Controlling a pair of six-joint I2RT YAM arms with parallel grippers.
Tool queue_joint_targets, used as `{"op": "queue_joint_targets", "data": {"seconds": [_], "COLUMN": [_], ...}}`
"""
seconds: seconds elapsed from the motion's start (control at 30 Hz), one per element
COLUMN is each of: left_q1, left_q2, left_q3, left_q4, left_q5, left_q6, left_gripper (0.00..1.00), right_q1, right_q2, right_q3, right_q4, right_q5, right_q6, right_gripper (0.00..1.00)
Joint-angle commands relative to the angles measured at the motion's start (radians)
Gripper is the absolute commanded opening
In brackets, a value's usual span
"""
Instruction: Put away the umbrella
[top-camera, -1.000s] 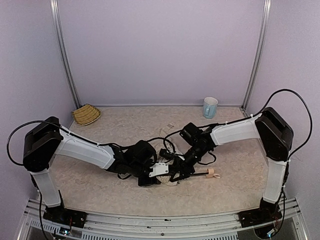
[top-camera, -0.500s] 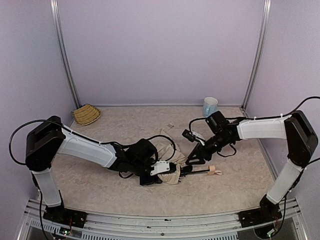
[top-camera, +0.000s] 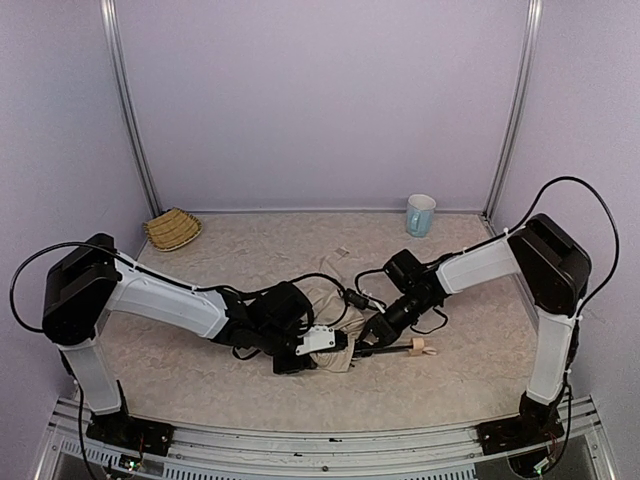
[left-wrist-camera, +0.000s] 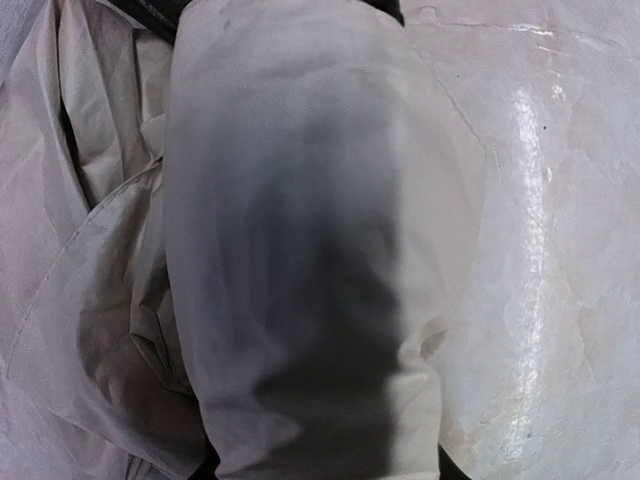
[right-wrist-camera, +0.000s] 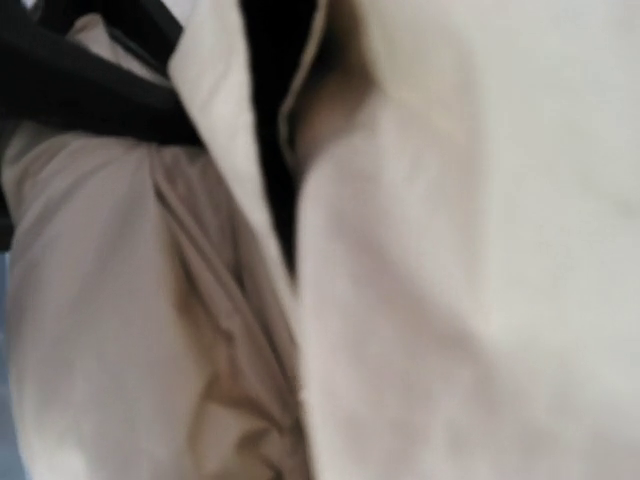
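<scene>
The umbrella (top-camera: 326, 301) lies at the middle of the table, its cream fabric bunched, its thin black shaft (top-camera: 392, 349) pointing right to a small tan handle (top-camera: 421, 347). My left gripper (top-camera: 322, 344) sits at the fabric's near edge. In the left wrist view a rolled bundle of the fabric (left-wrist-camera: 300, 250) runs straight down between the jaws, which close on it. My right gripper (top-camera: 369, 337) is shut, pressed against the canopy's right side above the shaft. Blurred fabric (right-wrist-camera: 450, 250) fills the right wrist view and hides its fingers, so I cannot tell whether cloth is pinched.
A woven straw basket (top-camera: 172, 228) sits at the back left corner. A pale blue mug (top-camera: 420, 214) stands at the back right by the frame post. Black cables loop beside both wrists. Bare marbled tabletop (left-wrist-camera: 560, 250) lies right of the bundle.
The right arm swung out to the right with its gripper open, then came back to the canopy and shut. The left gripper stayed on the fabric, which spread out a little.
</scene>
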Motion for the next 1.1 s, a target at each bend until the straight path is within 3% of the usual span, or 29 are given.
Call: {"op": "queue_joint_targets", "data": {"seconds": [0.0,0.17,0.23,0.37,0.5,0.6,0.8,1.07], "left_q1": [-0.055,-0.057,-0.057,-0.065,-0.07,-0.071,-0.076,-0.085], "left_q2": [0.012,0.003,-0.006,-0.012,0.001,0.003,0.003,0.014], "left_q3": [-0.011,0.005,-0.007,-0.046,-0.062,-0.07,-0.05,0.018], "left_q4": [-0.029,-0.01,-0.013,-0.044,-0.074,-0.07,-0.041,-0.039], "left_q5": [0.04,0.081,0.096,0.06,-0.007,-0.032,-0.043,0.022], "left_q6": [0.008,0.036,0.044,0.045,0.027,0.017,0.012,-0.001], "left_gripper": [0.3,0.29,0.29,0.2,0.14,0.13,0.12,0.07], "right_q1": [0.08,0.106,0.088,-0.004,-0.029,-0.026,0.015,0.114], "right_q2": [0.029,-0.011,-0.056,-0.101,-0.072,-0.051,-0.034,0.086], "right_q3": [0.063,0.053,0.034,-0.035,-0.045,-0.057,-0.024,0.068], "right_q4": [0.228,0.323,0.338,0.362,0.272,0.27,0.254,0.303], "right_q5": [-0.102,-0.126,-0.093,0.024,0.182,0.139,0.004,-0.074], "right_q6": [0.107,0.128,0.131,0.199,0.157,0.136,0.094,0.121], "right_gripper": [0.0,0.01,0.06,0.09,0.14,0.15,0.0,0.0]}}
